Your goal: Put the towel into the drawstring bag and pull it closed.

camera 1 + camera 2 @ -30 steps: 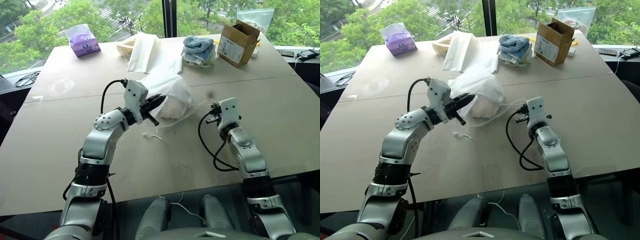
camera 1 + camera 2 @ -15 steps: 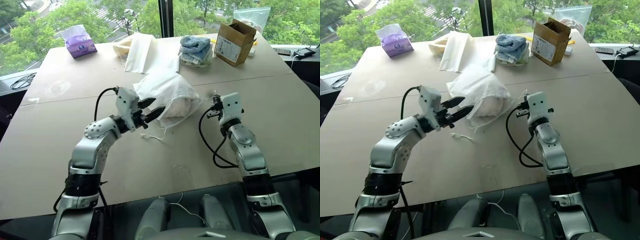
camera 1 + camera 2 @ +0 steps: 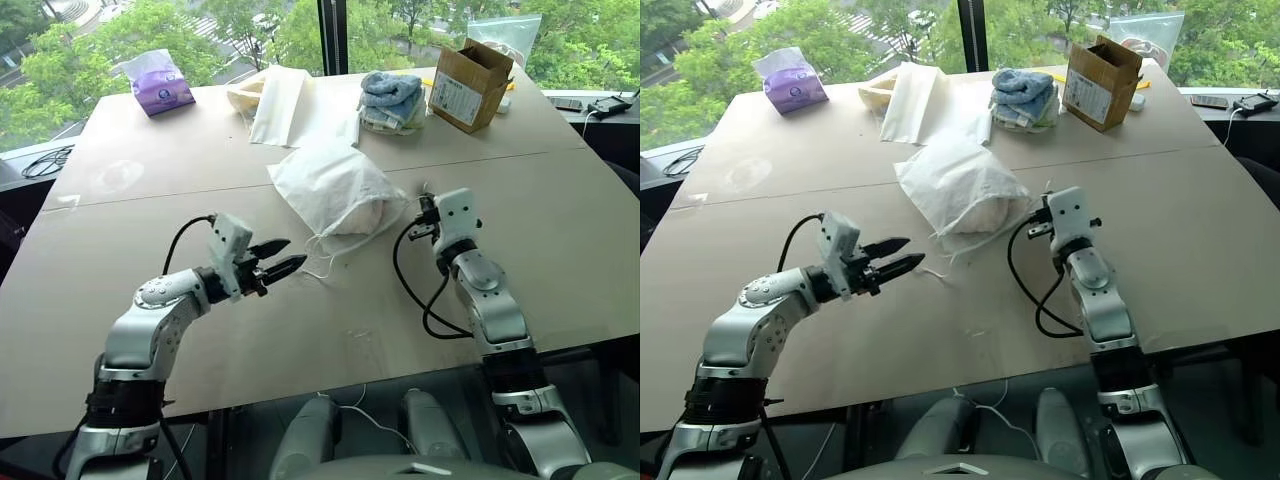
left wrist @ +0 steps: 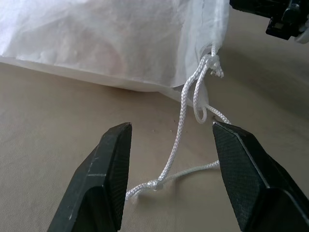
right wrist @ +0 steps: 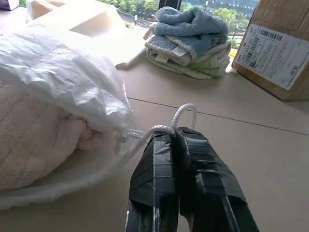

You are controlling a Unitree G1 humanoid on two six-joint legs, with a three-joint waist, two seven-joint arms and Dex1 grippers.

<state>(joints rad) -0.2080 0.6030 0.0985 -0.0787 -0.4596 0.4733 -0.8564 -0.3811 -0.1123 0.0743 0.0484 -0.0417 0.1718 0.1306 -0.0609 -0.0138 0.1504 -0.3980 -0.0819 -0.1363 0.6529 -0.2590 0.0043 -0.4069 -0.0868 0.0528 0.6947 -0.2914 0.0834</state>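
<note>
Tabletop point(image 3: 150, 300), beige: bare in front, clutter along the window edge. Drawstring bag point(image 3: 335, 185), mid-table: lying flat, towel point(image 5: 34, 140) inside. Left gripper point(image 3: 283, 258): fingers now parted and empty after releasing the bag, drawn back towards the near-left, cord point(image 4: 186, 130) lying slack between them. Right gripper point(image 5: 181, 137): clamped on the opposite cord loop. Judgement: closure unfinished.

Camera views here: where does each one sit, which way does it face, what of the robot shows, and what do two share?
Head views: on the head, looking forward and down at the table; both arms show.
Left wrist view: along the open left pincer toward the bag and its cord.
Right wrist view: along the shut right pincer, clamped on the cord, toward the towel inside the bag and the stacked towels.
Both wrist views share the bag.
</note>
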